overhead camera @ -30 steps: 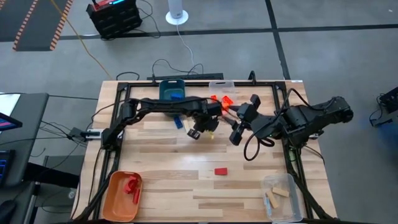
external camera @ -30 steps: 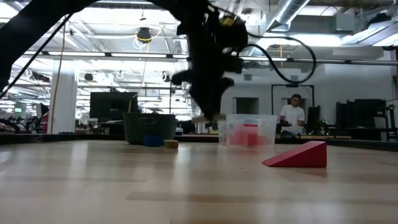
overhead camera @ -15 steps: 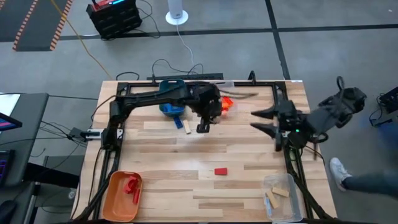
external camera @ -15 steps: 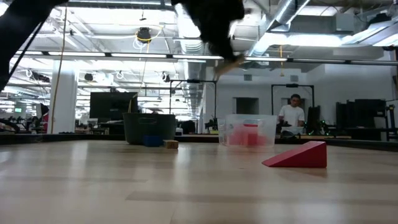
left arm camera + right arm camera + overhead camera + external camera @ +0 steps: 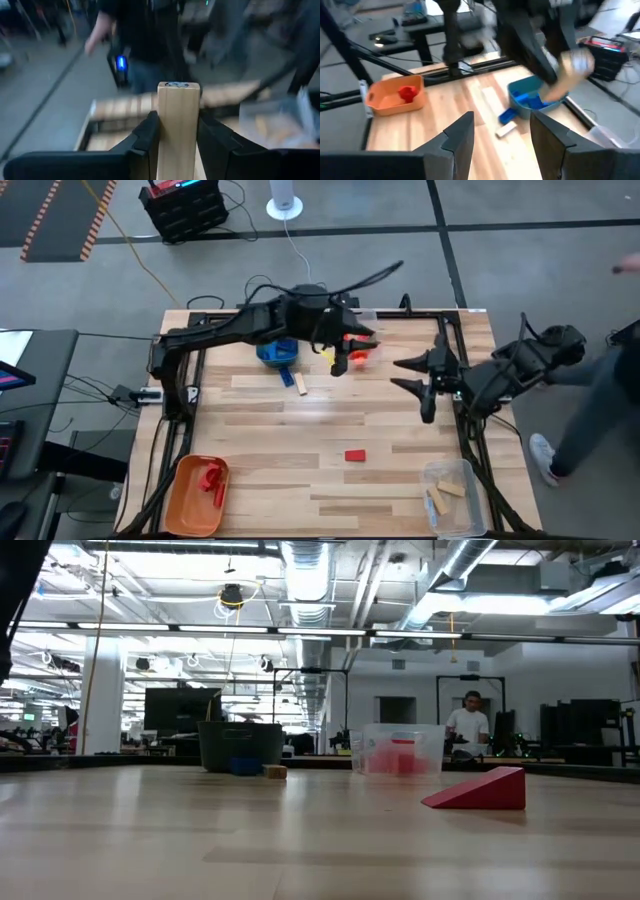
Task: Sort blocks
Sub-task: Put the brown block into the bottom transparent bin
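At the near left corner of the bench, an orange bin is seen with red blocks inside. Further along, a blue block and a plain wood block are found lying just beside the teal bin at the far edge. Above the far middle the left hand is raised, and its fingers are clamped on an upright wooden block, clear in the wrist view. A red wedge is left alone mid-bench. To the right, the right hand is held over the bench with fingers spread apart, nothing in them. At the near right corner, wooden pieces are seen in a clear bin.
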Controlling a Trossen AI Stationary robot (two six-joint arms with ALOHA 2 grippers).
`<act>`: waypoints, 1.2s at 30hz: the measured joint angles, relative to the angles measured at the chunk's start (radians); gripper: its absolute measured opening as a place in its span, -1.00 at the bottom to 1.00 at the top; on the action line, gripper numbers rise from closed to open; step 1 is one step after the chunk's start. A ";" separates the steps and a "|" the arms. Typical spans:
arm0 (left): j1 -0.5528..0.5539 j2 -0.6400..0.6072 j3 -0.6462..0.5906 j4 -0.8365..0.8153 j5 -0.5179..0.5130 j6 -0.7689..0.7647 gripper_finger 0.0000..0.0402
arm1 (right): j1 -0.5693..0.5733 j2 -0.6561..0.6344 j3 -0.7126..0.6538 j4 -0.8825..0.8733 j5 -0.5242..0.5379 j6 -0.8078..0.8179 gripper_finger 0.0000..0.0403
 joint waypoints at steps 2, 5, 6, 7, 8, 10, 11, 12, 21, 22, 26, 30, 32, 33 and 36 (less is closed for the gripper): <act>-0.012 -0.013 0.000 0.074 0.001 -0.012 -0.53 | -0.024 -0.003 -0.001 0.000 0.000 -0.021 -0.09; -0.030 -0.017 0.000 0.171 0.004 -0.021 -0.53 | -0.070 -0.009 0.000 0.001 0.000 -0.051 -0.07; -0.036 -0.015 0.000 0.198 0.011 -0.022 -0.53 | -0.084 -0.009 0.000 0.003 0.000 -0.065 -0.04; -0.042 -0.015 0.000 0.224 0.016 -0.026 -0.53 | -0.096 -0.007 0.000 0.006 0.000 -0.079 -0.02; -0.049 -0.014 0.000 0.248 0.017 -0.031 -0.53 | -0.108 -0.006 0.000 0.011 0.000 -0.096 0.01; -0.061 -0.014 0.000 0.286 0.018 -0.035 -0.53 | -0.132 -0.004 -0.001 0.034 0.000 -0.129 0.07; -0.067 -0.014 0.000 0.303 0.019 -0.036 -0.53 | -0.145 -0.003 0.000 0.049 0.000 -0.148 0.11; -0.070 -0.014 0.000 0.313 0.019 -0.036 -0.53 | -0.157 -0.002 0.000 0.063 0.000 -0.163 0.14; -0.078 -0.012 0.000 0.359 0.016 -0.039 -0.53 | -0.239 0.008 0.000 0.207 -0.122 -0.289 0.24; -0.078 -0.012 0.000 0.359 0.016 -0.039 -0.53 | -0.244 0.011 0.000 0.222 -0.138 -0.305 0.24; -0.078 -0.012 0.000 0.360 0.015 -0.037 -0.53 | -0.261 0.023 0.000 0.269 -0.161 -0.348 0.24; -0.078 -0.012 0.000 0.358 0.015 -0.036 -0.53 | -0.264 0.028 0.000 0.307 -0.161 -0.385 0.17; -0.078 -0.012 0.000 0.356 0.015 -0.036 -0.53 | -0.269 0.029 0.000 0.313 -0.161 -0.393 0.08; -0.078 -0.012 0.000 0.353 0.015 -0.036 -0.53 | -0.274 0.029 0.000 0.312 -0.161 -0.393 0.02; -0.078 -0.012 0.000 0.350 0.007 -0.034 -0.53 | -0.284 0.029 0.000 0.311 -0.163 -0.393 -0.20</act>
